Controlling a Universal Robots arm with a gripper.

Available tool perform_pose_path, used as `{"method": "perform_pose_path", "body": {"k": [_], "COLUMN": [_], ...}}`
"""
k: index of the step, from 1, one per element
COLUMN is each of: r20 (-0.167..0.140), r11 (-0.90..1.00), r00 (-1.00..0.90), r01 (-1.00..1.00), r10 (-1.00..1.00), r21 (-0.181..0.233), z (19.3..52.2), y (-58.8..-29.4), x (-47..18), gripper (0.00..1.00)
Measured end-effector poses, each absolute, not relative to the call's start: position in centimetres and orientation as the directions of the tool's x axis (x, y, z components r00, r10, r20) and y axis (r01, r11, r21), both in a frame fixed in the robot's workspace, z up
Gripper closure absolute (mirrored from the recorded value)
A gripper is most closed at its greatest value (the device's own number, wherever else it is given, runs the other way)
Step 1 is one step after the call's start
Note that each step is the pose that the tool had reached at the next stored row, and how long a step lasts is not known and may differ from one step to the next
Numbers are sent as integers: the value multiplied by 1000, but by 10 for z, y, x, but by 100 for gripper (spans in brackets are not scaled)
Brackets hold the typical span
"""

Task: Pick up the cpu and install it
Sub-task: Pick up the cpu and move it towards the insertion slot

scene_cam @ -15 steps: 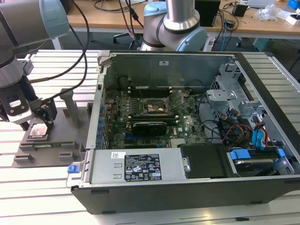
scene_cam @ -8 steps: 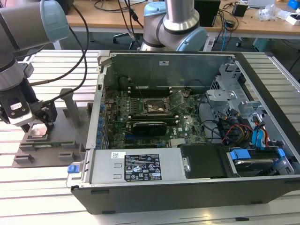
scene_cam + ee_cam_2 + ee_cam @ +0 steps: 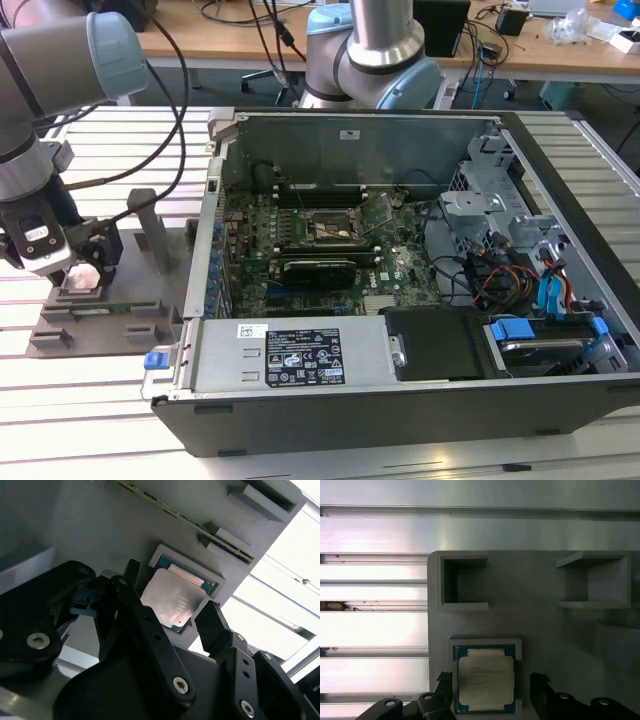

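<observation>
First wrist view: grey fixture point(image 3: 545, 630) has a square recess – cpu point(image 3: 486, 682) sits flat in it, silver lid up, green rim showing. Box-shaped pockets point(image 3: 462, 582) further along same fixture. Gripper point(image 3: 491, 679) wide open, fingers point(image 3: 540, 687) straddling cpu with gap each side, nothing gripped. Cpu long axis runs crosswise to line between fingers. Exterior view: fixture sits on the exterior view's left of open computer case point(image 3: 400, 395) – motherboard socket point(image 3: 335, 228) inside case, well apart from cpu.

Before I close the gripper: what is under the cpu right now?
The cpu lies in a square recess of the grey holder, its raised frame showing around it. The recess floor beneath is covered by the chip. The open gripper straddles it.
</observation>
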State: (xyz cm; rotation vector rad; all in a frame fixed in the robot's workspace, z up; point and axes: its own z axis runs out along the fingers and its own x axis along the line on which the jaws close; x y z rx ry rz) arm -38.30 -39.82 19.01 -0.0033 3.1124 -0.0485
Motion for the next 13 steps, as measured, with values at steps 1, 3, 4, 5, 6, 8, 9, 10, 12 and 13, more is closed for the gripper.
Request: {"method": "perform_pose_path", "body": {"k": [1,3,4,5,6,8,9,10,12,13], "r20": [-29,-29,-29,-29,-29,-29,-29,-29,-28,-28], "r11": [1000,1000,1000,1000,1000,1000,1000,1000,1000,1000], "r00": [-1000,-1000,-1000,-1000,-1000,-1000,-1000,-1000,-1000,-1000], "r01": [-2,-2,-2,-2,-2,-2,-2,-2,-1,-1], "r10": [-3,-3,-3,-3,-3,-3,-3,-3,-2,-2], "r21": [-31,-31,-31,-31,-31,-31,-31,-31,-31,-31], "z": [189,188,188,188,188,188,188,188,188,188], "y": [-398,-398,-398,-398,-398,-398,-398,-398,-398,-398], "x": [-383,-383,-383,-383,-383,-383,-383,-383,-383,-383], "gripper": [28,28,28,28,28,28,28,29,45,45]}}
